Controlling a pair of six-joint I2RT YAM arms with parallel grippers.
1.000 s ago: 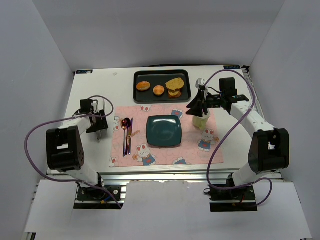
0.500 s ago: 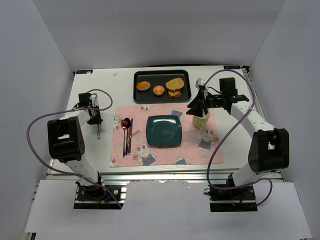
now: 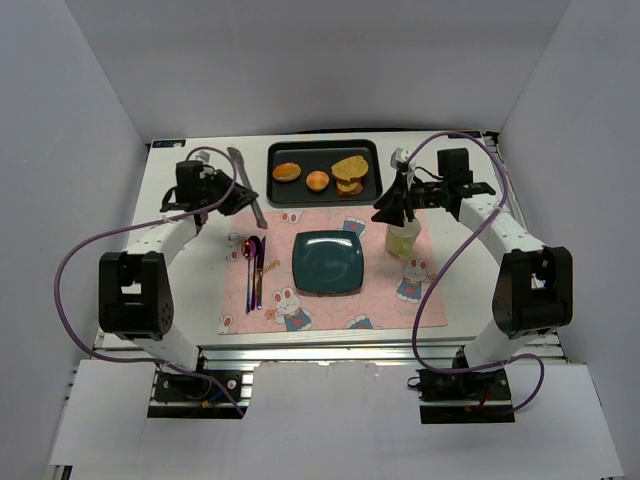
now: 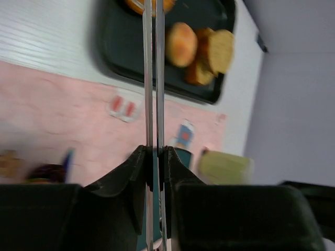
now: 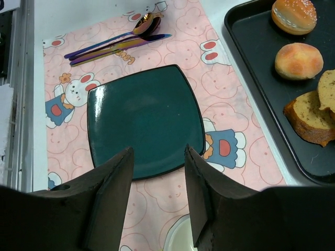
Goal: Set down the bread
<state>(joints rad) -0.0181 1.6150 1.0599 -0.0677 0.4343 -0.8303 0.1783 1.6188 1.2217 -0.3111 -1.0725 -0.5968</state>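
Note:
The bread is two golden buns in the black tray (image 3: 275,190): a flatter oval one (image 3: 287,171) and a rounder one (image 3: 317,180). My left gripper (image 3: 232,195) is shut on metal tongs (image 3: 246,185), held left of the tray. In the left wrist view the tongs (image 4: 153,78) run out from my left gripper (image 4: 155,154) toward the oval bun, their tips out of frame. My right gripper (image 3: 385,212) hovers open over the mat. Its wrist view shows the right gripper (image 5: 157,154) empty, with the oval bun (image 5: 293,14) and round bun (image 5: 299,60) at upper right.
A teal plate (image 3: 327,262) sits mid-mat on the pink placemat (image 3: 300,315). Cutlery (image 3: 253,262) lies left of the plate. Stacked toast (image 3: 349,175) fills the tray's right end. A pale cup (image 3: 402,240) stands just under the right gripper.
The left gripper shut on the tongs lying left of the mat, lifted them and swung up toward the tray. The right arm shifted only slightly.

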